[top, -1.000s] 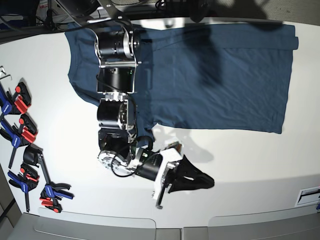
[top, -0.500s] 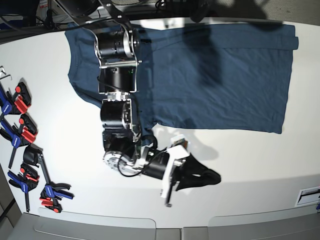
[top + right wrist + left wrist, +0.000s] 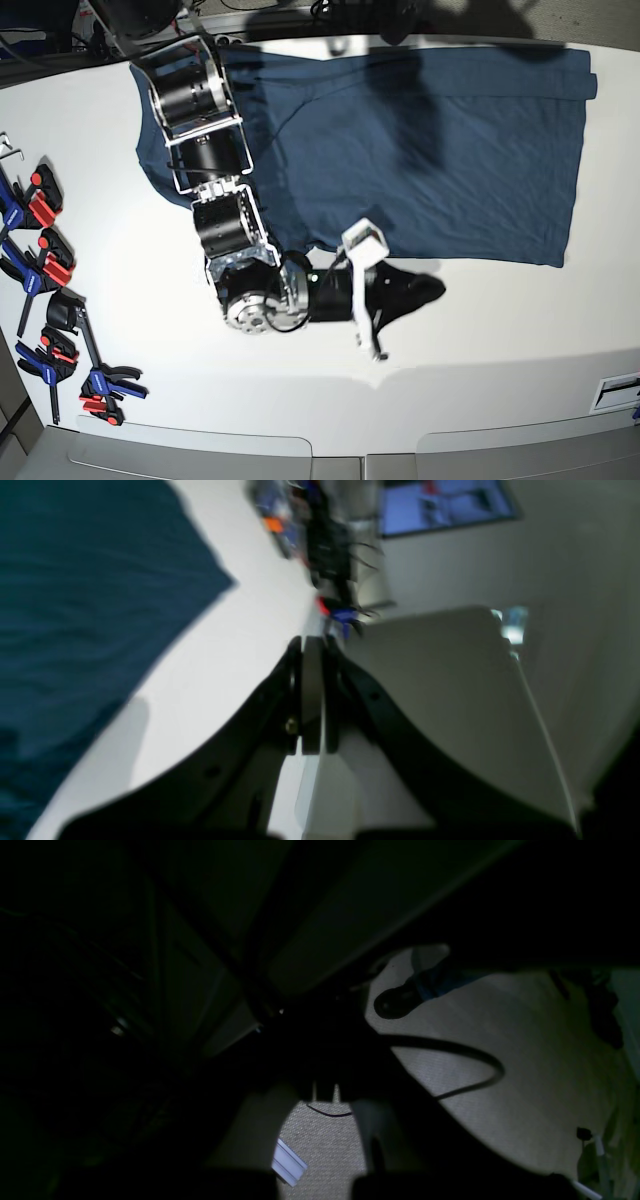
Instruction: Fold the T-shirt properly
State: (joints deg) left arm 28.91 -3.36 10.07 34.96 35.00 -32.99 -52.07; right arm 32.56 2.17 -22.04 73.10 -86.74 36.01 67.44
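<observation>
We see the T-shirt (image 3: 430,150), a plain dark navy short-sleeved one, lying across the far part of the white table with its far side folded over in a strip, its hem toward the base view's right and one sleeve pointing toward the near side.

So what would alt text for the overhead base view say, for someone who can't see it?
A dark navy T-shirt lies on a white table with its far side folded over, and one robot arm reaches over its lower edge with its black right gripper shut and empty. Red and blue clamps lie along the table's left edge.
</observation>
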